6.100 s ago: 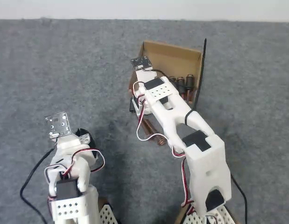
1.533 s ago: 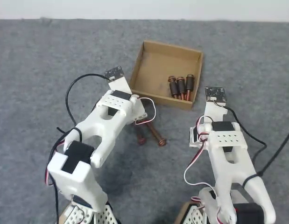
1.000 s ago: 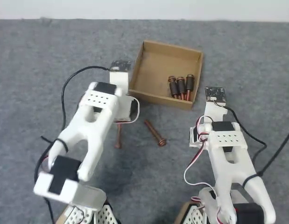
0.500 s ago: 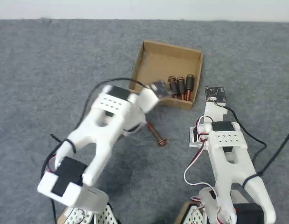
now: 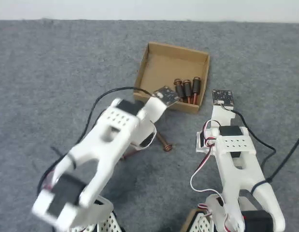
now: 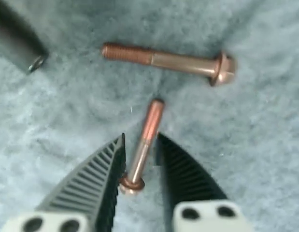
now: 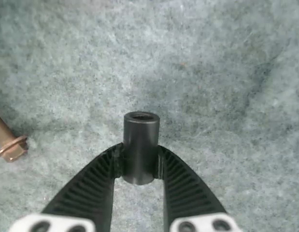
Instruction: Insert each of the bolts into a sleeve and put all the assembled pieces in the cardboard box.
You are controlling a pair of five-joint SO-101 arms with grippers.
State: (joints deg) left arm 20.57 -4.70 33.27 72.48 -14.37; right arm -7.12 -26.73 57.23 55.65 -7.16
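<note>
One bolt being grasped: the left gripper [image 6: 139,139] is closing on it, head between the jaws and shank projecting past the tips. It is on the carpet [image 5: 52,72], near its twin.
Loose bolt [image 5: 163,142]: left on the carpet, just in front of the cardboard box [image 5: 174,50].
Left arm: reaching toward the middle, moved only slightly of late.
Sleeve [image 7: 141,130]: held upright, bore uppermost, by the right gripper [image 7: 139,149], whose jaws are closed on it; unmoved meanwhile.
Assembled pieces [image 5: 187,89]: three, side by side in the box.
Assessment: pick-up is judged under way and insertion into the sleeve is judged next.
</note>
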